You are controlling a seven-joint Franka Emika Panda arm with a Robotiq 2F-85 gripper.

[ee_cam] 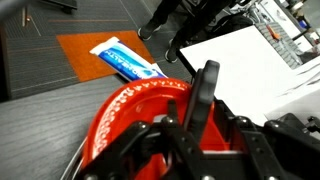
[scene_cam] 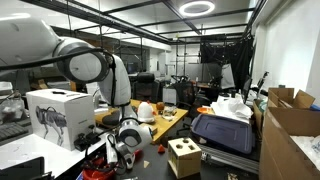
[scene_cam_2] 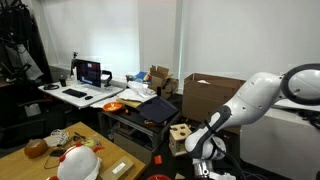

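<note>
Half the red bowl (ee_cam: 122, 112) hides beneath the pincer (ee_cam: 203, 98) — jaw gap unclear.

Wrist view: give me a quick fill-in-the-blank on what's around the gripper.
The tube lies above an ___ floor tile.
The round dish close by the gripper is ___.
The flat sheet beside the dish is ___.
Missing words: orange; red; white.
</note>
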